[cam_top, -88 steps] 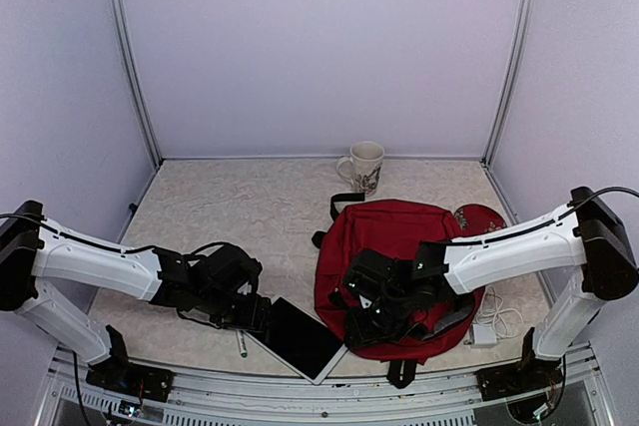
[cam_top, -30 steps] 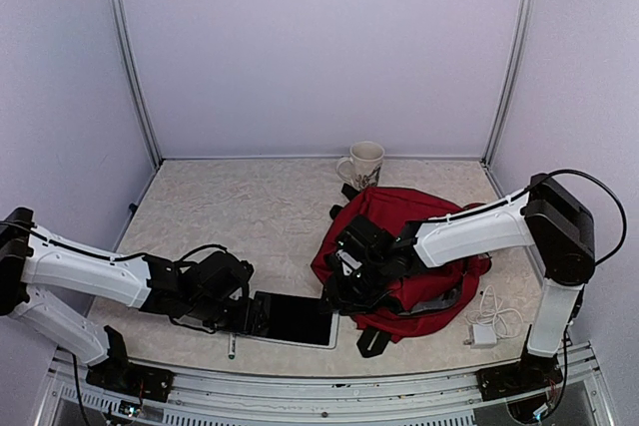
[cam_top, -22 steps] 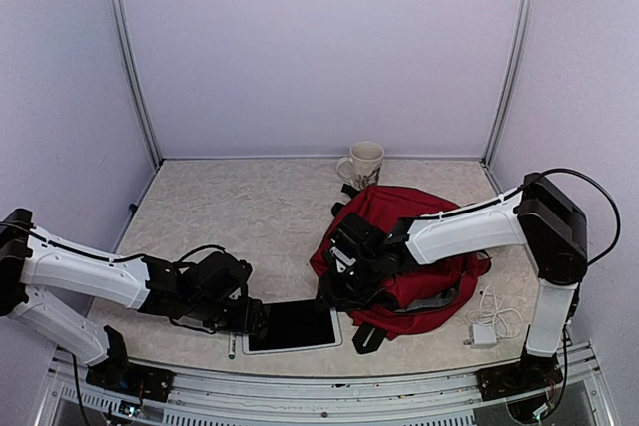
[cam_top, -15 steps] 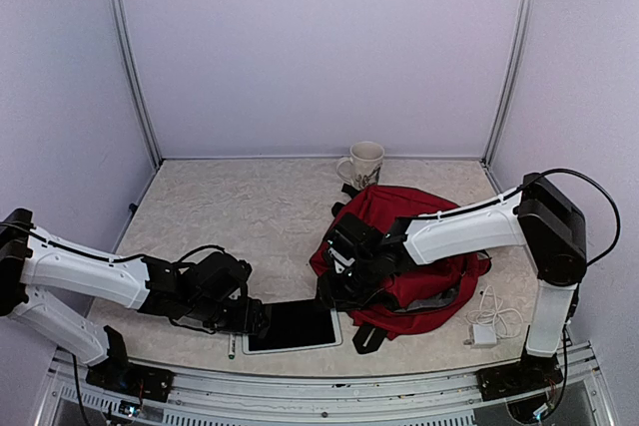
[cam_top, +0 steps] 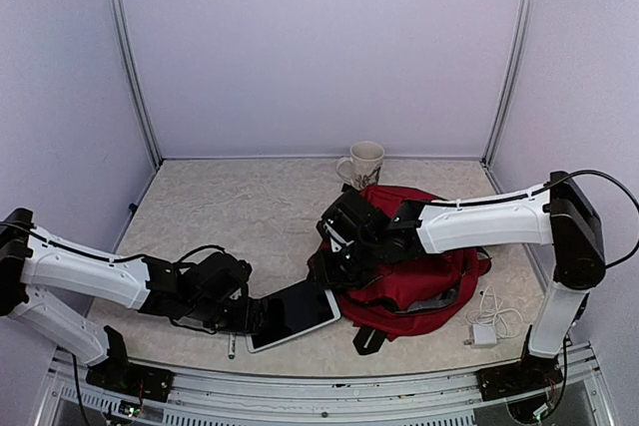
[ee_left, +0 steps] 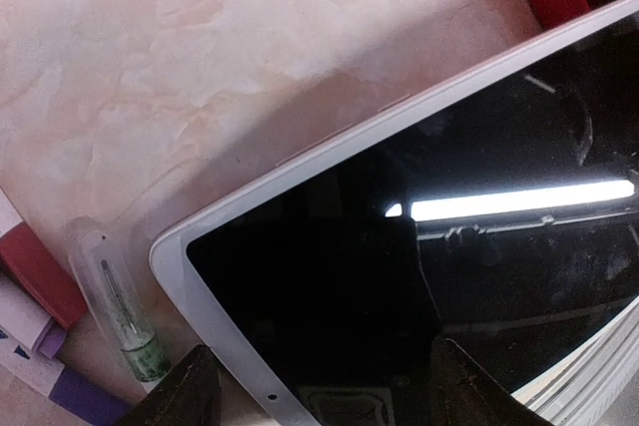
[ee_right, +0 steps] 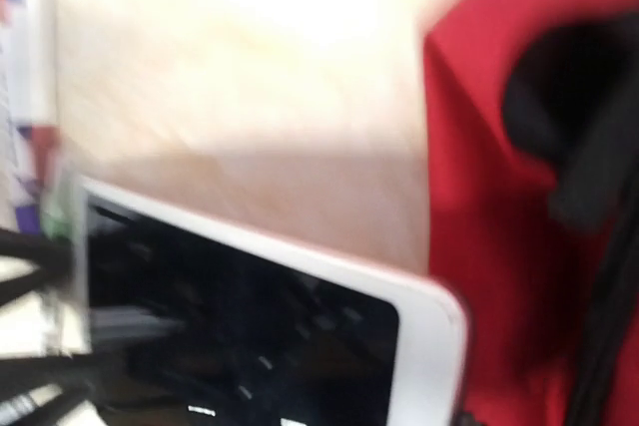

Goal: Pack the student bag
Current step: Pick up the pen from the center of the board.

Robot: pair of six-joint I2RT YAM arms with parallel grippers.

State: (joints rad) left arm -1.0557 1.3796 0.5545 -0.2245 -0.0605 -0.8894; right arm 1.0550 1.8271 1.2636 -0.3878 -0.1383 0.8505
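The student bag (cam_top: 414,256) is a dark red backpack lying bunched at the right centre. My right gripper (cam_top: 334,264) is at its left edge and is part open. The right wrist view is blurred and shows red fabric (ee_right: 499,197) and a black strap (ee_right: 574,147), but not my fingers. My left gripper (cam_top: 250,314) is part open at the near-left corner of a white-framed tablet (cam_top: 295,312). The tablet is tilted, with its far corner close to the bag's left edge. In the left wrist view the tablet (ee_left: 419,246) covers the right part of the frame.
A patterned mug (cam_top: 365,165) stands behind the bag. A white charger (cam_top: 483,334) with its cable lies at the front right. A pen (cam_top: 232,348) lies by the left gripper and shows in the left wrist view (ee_left: 125,321). Walls enclose three sides.
The tablet has tilted, its far end swinging toward the bag. My right gripper has moved back and up.
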